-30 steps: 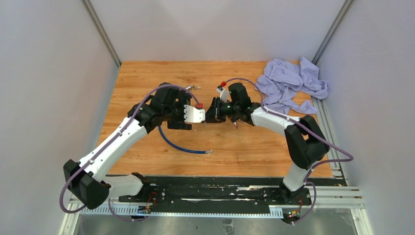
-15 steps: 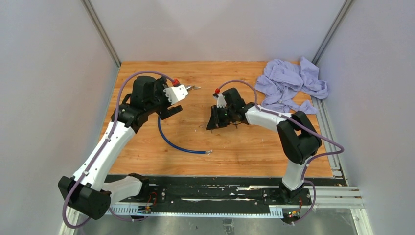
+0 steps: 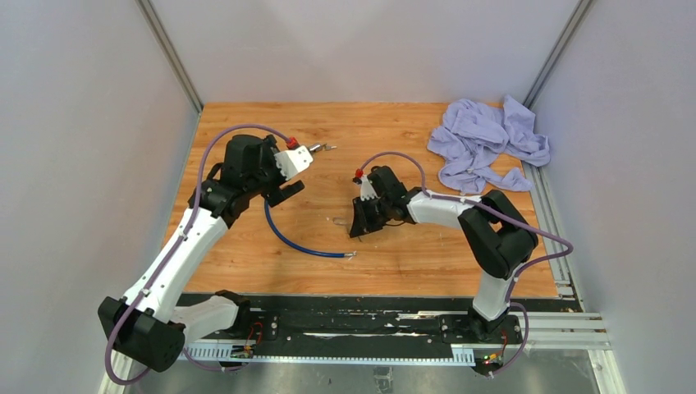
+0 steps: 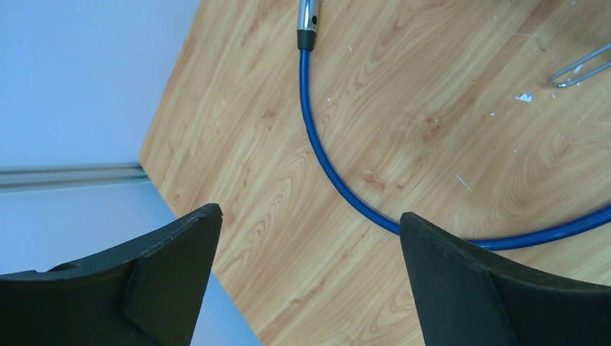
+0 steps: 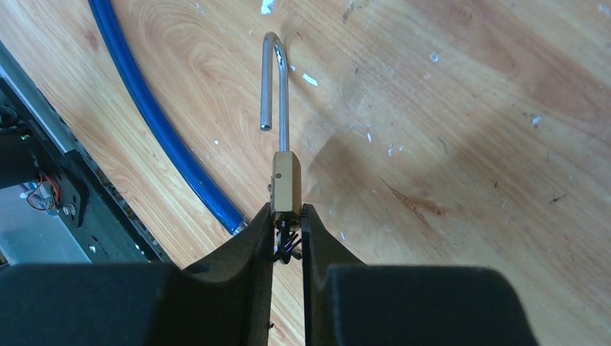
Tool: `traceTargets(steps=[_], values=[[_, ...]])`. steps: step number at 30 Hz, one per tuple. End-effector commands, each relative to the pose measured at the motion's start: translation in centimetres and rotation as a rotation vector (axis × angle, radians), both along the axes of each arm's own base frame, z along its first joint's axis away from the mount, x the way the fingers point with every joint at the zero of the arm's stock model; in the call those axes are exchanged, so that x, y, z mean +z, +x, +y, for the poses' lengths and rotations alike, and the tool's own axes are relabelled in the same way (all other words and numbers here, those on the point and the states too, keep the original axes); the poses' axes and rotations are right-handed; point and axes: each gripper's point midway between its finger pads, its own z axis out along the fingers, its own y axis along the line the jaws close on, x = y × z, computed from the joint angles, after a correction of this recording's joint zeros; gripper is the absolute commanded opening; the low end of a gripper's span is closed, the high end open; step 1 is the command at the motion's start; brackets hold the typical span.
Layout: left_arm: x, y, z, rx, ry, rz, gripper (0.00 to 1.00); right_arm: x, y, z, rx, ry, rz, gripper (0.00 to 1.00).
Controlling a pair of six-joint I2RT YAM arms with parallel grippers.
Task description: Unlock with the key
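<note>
Wood-grain desk [image 3: 246, 131] between pale walls, carrying one padlock [image 5: 285, 189], one blue cable [image 3: 291, 242] and one lilac cloth [image 3: 484, 144], with two arms reaching over it. The right jaws are clamped on the padlock's brass body near the desk's middle. The lock's lower end sits between the tips and its steel shackle [image 5: 277, 79] points away from them, low over the wood, the short leg hanging clear of the body. Something dark shows under the body between the tips; whether it is the key cannot be told. The left jaws stand wide apart and grip nothing, high over the cable's curve at the left of the desk, well apart from the padlock. The cloth lies crumpled in the far right corner.
</note>
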Motion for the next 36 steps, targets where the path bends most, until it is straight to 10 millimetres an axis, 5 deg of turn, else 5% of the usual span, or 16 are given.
traceTargets(steps=[1, 5, 9, 17, 21, 26, 30, 36], values=[[0.5, 0.1, 0.3, 0.01, -0.007, -0.027, 0.98, 0.2, -0.7, 0.4, -0.006, 0.028, 0.003, 0.01], [0.0, -0.6, -0.2, -0.009, -0.023, 0.037, 0.98, 0.8, -0.8, 1.7, -0.009, 0.15, 0.115, 0.03], [-0.2, -1.6, -0.9, -0.058, -0.033, 0.096, 0.98, 0.6, -0.9, 1.9, -0.022, 0.222, 0.205, 0.3], [0.5, -2.5, -1.7, -0.083, -0.065, 0.168, 0.98, -0.6, 0.0, -1.7, -0.121, 0.017, 0.102, 0.58], [1.4, -1.7, -1.3, -0.039, -0.097, 0.131, 0.98, 0.1, 0.6, -3.7, -0.161, -0.072, 0.031, 0.65], [3.0, 0.8, 1.0, 0.185, -0.228, 0.026, 0.98, 3.2, 1.8, -5.1, -0.211, -0.094, -0.098, 0.69], [3.7, 1.7, 4.2, 0.416, -0.383, -0.012, 0.98, 7.9, 3.1, -7.8, -0.292, -0.13, -0.286, 0.72], [-2.5, 2.3, 5.9, 0.537, -0.518, 0.052, 0.98, 15.1, 6.1, -17.1, -0.642, -0.258, -0.644, 0.73]])
